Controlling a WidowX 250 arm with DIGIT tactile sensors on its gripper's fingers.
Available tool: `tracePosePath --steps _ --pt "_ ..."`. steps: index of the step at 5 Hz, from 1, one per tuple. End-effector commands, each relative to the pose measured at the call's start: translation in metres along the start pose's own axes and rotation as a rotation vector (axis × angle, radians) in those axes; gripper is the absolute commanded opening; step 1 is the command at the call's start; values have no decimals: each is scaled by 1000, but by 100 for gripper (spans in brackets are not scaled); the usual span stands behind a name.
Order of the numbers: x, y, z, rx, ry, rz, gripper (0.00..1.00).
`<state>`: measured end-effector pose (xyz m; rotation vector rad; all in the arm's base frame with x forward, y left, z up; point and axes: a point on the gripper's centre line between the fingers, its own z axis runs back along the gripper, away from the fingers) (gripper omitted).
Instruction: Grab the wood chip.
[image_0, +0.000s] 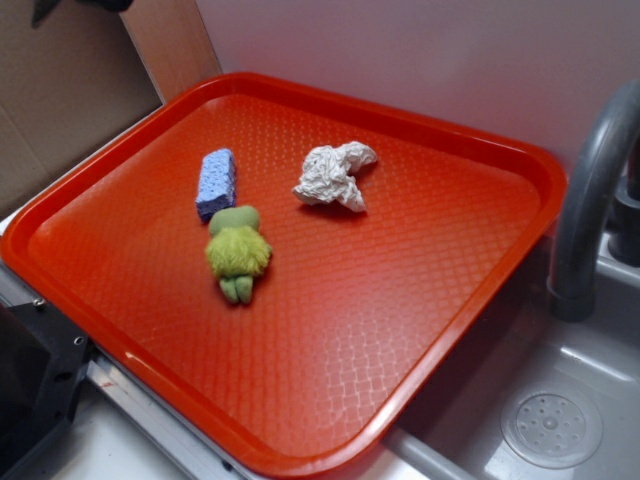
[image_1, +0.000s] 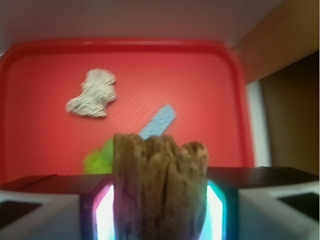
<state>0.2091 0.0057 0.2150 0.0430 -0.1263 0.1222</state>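
Wood chip (image_1: 159, 187) is seen only in the wrist view, where it fills the lower middle of the picture and stands between the two lit pads of the gripper (image_1: 159, 215). Its rough brown grain runs up and down the picture, so its long axis is judged to lie along the fingers and out past their tips, not across them. The pads (image_1: 104, 215) are pressed against both of its flanks with no gap to be made out, so the gripper is taken to be closed on the chip and holding it.

In the exterior view no wood chip is found on the red tray (image_0: 440, 135), and only a dark scrap of the arm is glimpsed at the upper left corner; the chip is therefore judged to be lifted well clear of the tray surface. How high it is held cannot be told.

Beyond the chip's top edge, the blue sponge (image_1: 159, 121), the green plush toy (image_1: 98, 159) and the crumpled white paper (image_1: 92, 94) are seen lying on the tray, apart from the chip and untouched by it.

The grab is judged to be essentially made. What matters for any further move is that the chip sticks out ahead of the fingertips, so its far end would be met first by anything approached.
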Motion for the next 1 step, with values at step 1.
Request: tracePosePath --steps 1 --pt "-3 20 4 -3 -31 20 0"
